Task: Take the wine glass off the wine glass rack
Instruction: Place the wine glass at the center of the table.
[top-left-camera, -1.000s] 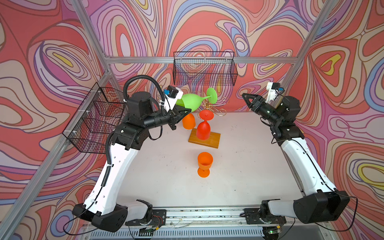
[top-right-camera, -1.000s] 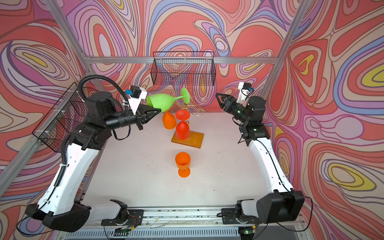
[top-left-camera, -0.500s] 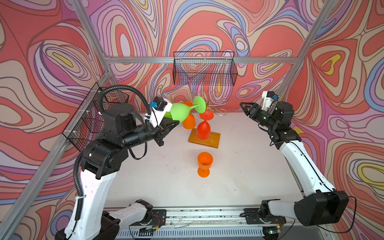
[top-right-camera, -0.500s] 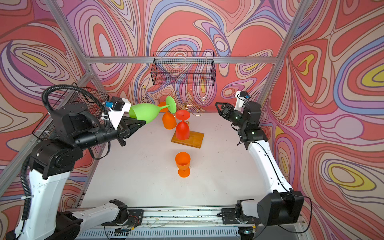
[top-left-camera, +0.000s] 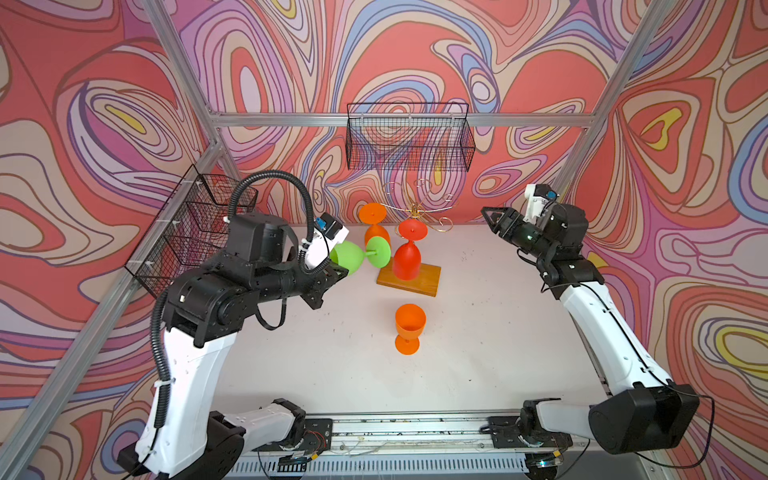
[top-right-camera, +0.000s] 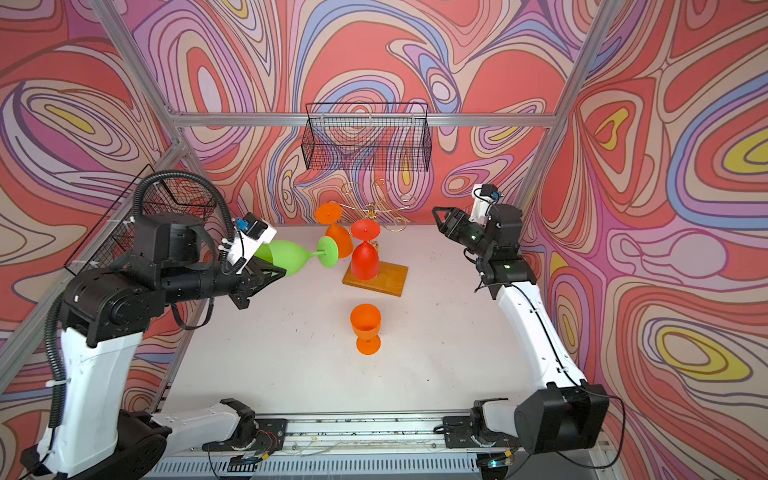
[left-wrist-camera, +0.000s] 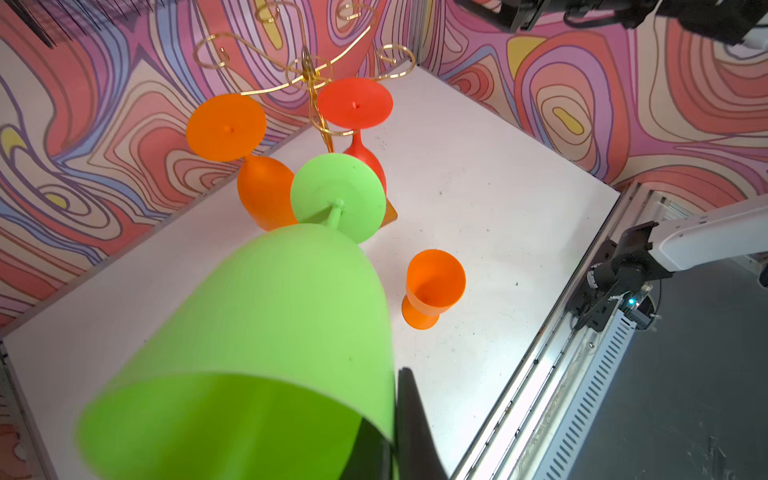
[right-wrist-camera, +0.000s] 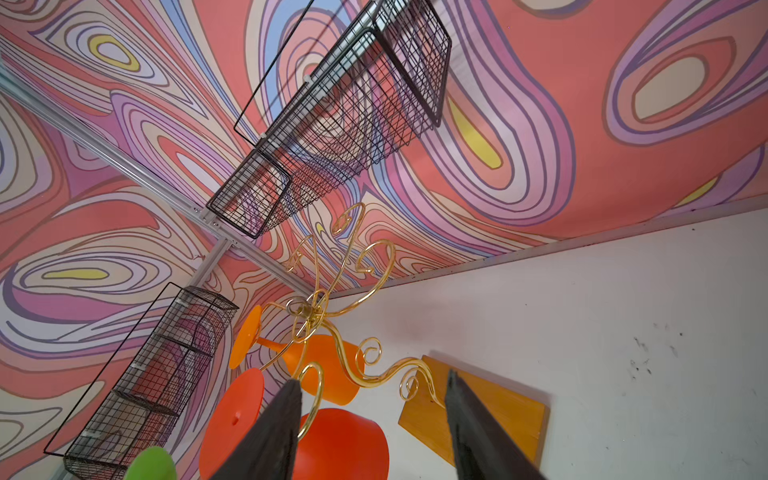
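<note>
My left gripper (top-left-camera: 332, 266) (left-wrist-camera: 395, 436) is shut on the rim of a green wine glass (top-left-camera: 349, 257) (top-right-camera: 286, 257) (left-wrist-camera: 270, 324). The glass lies level in the air, left of the wine glass rack, with its foot toward it. The wine glass rack (top-left-camera: 419, 208) (top-right-camera: 372, 212) (left-wrist-camera: 307, 75) (right-wrist-camera: 309, 311) is gold wire on a wooden base (top-left-camera: 428, 276). A red glass (top-left-camera: 407, 259) (right-wrist-camera: 340, 444) and an orange glass (top-left-camera: 372, 214) (right-wrist-camera: 328, 361) hang upside down from it. My right gripper (top-left-camera: 490, 216) (right-wrist-camera: 372, 378) is open, right of the rack, holding nothing.
Another orange glass (top-left-camera: 410, 326) (left-wrist-camera: 434, 282) stands upright on the white table in front of the rack. Black wire baskets hang on the back wall (top-left-camera: 409, 137) and the left wall (top-left-camera: 183, 232). A metal rail (top-left-camera: 407, 424) runs along the table's front edge.
My left arm has drawn the green glass down and to the left, away from the rack's arms. My right gripper has dropped slightly and stayed open.
</note>
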